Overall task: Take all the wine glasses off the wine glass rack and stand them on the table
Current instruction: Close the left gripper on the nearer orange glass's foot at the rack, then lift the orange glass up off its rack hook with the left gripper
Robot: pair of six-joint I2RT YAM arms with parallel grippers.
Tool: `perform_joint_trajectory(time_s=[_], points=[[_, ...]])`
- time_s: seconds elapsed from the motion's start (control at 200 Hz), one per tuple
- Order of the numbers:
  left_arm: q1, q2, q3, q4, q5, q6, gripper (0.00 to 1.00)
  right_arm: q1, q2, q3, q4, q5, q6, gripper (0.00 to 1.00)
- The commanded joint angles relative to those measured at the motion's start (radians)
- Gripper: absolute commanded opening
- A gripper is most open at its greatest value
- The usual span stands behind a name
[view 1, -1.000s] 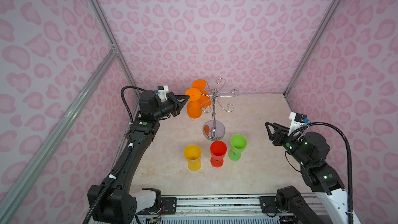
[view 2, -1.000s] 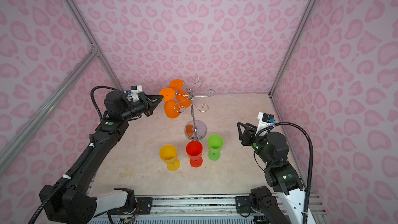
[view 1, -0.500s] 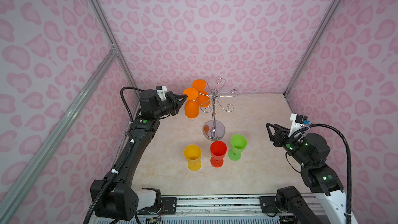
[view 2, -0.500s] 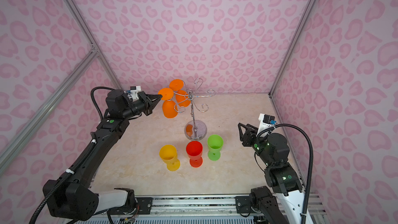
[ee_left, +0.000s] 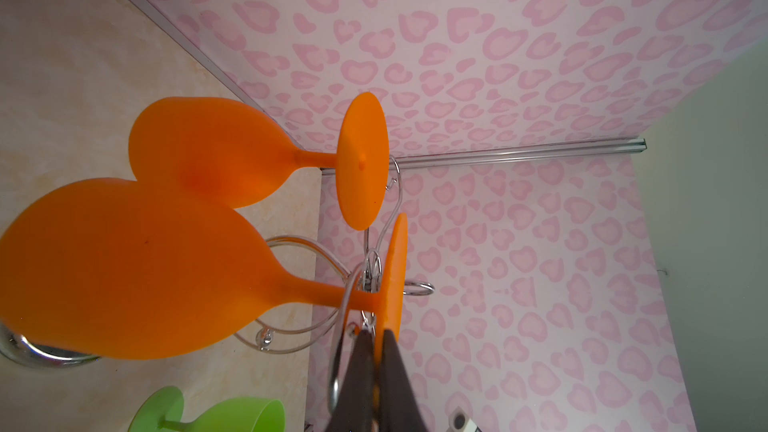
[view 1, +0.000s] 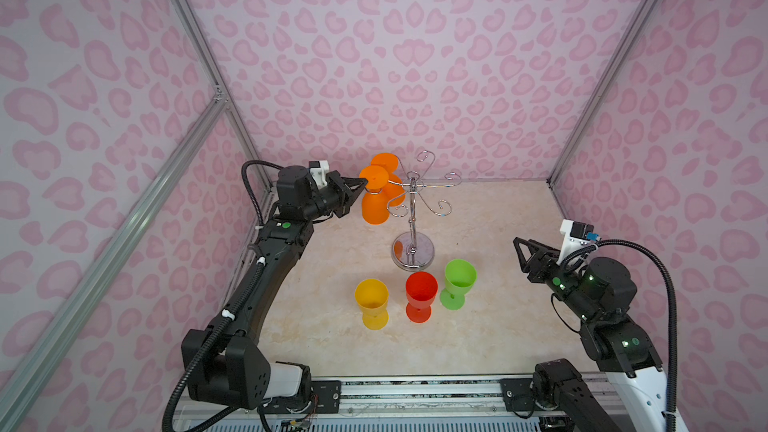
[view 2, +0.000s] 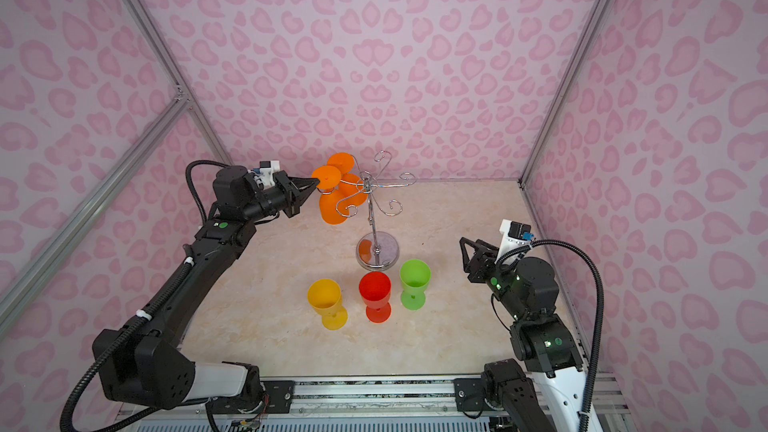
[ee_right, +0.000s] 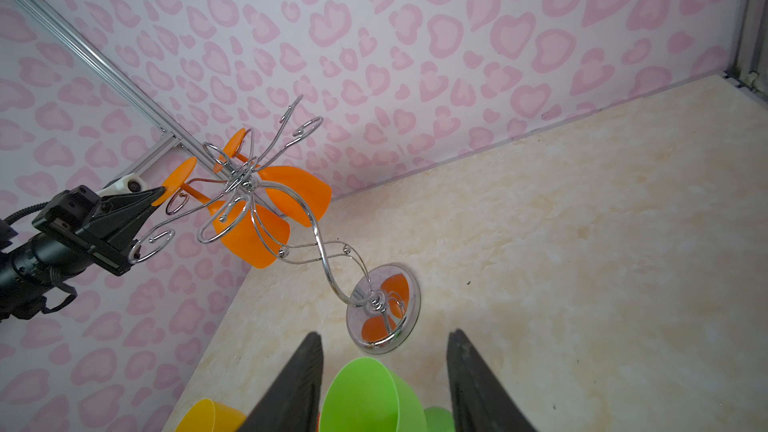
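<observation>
Left gripper is clamped tight on the rim of the wine glass foot. That's the orange one hanging upside down on the left side of the wine glass rack, with its stem sitting in a wire loop, so it's not off yet. In the left wrist view its bowl runs off the frame and the rack's base is just a sliver. The second orange glass is partly hidden behind it in both top views. Right gripper hangs spread open and empty, well apart from the rack. Its wrist view cuts the green glass off at the edge.
</observation>
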Motion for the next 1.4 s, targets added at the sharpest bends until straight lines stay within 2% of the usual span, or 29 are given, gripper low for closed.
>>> perform_joint_trajectory(time_s=[0.0, 0.84, 1.395], points=[[-0.009, 0.014, 0.019, 0.055, 0.018, 0.011, 0.03, -0.001, -0.002, -0.004, 0.032, -0.008, -0.001, 0.49], [-0.067, -0.095, -0.064, 0.053, 0.038, -0.014, 0.03, -0.015, 0.013, -0.023, 0.065, -0.043, 0.029, 0.49], [-0.045, -0.277, -0.161, -0.018, 0.070, -0.026, 0.04, -0.017, 0.031, -0.010, 0.073, -0.057, 0.038, 0.49]])
